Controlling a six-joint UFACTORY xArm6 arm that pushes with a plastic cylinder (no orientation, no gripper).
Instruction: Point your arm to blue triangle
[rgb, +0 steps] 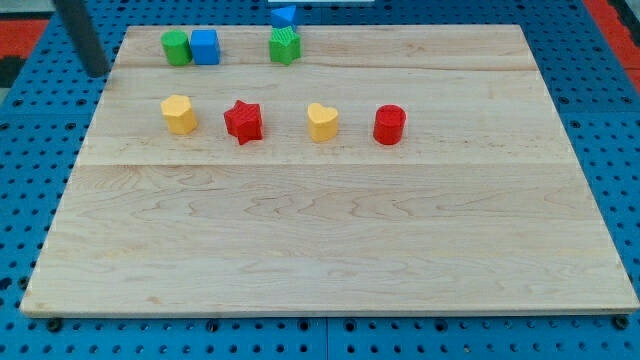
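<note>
Nearest the camera lies the bare lower stretch of the wooden board (330, 250), which rests on a blue pegboard table (30, 180).

No fingers or jaws show anywhere: the arm ends in a plain dark rod (84, 35), which holds nothing. It stands at the view's upper left, and my tip (97, 74) sits just off the board's left edge, over the pegboard, touching no block. Closest to it is the green cylinder (176, 47), to the view's right of the tip and apart from it. A blue cube (205, 46) stands just beside that cylinder, touching it or nearly so.

Further to the view's right along the top edge stands a green block (285, 45) with ridged sides. Directly above it, at the very top of the board, is the blue triangle (284, 15), partly hidden by the green block and well apart from the tip.

Below these runs a row of four, spaced apart: a yellow hexagon-like block (179, 113), a red star (243, 121), a yellow heart (322, 122) and a red cylinder (389, 124).
</note>
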